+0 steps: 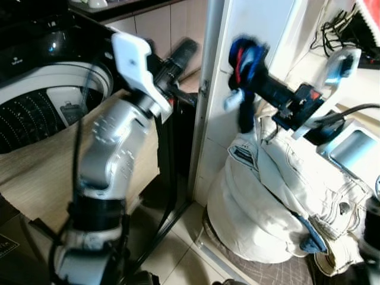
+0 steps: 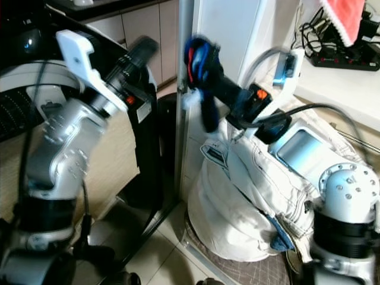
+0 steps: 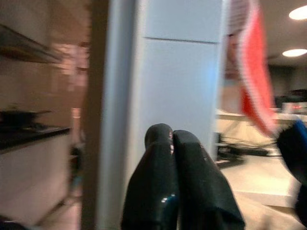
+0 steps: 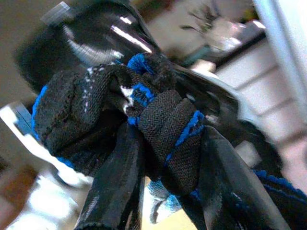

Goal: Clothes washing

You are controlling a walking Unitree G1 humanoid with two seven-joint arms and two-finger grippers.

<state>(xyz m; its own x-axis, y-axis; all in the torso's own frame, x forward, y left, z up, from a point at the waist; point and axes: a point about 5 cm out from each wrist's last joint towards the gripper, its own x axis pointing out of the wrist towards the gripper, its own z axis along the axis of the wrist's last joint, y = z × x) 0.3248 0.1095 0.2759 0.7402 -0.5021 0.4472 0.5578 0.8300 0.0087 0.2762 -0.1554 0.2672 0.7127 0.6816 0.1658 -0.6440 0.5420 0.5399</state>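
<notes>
R claw (image 1: 244, 59) grips blue-black garment (image 4: 144, 120), L claw (image 3: 173, 139) closed

The washing machine (image 1: 41, 95) sits at ten o'clock, with a counter (image 1: 124, 9) behind it at twelve and a post (image 1: 205, 89) dividing the scene just right of centre. A heap of clothes (image 1: 267, 202) lies on the floor at four o'clock, against the post's foot. Above the heap, the right gripper (image 1: 246, 65) holds a bunched garment (image 1: 243, 83) at one o'clock; the left gripper (image 1: 181, 56) is raised at eleven, left of the post.
</notes>
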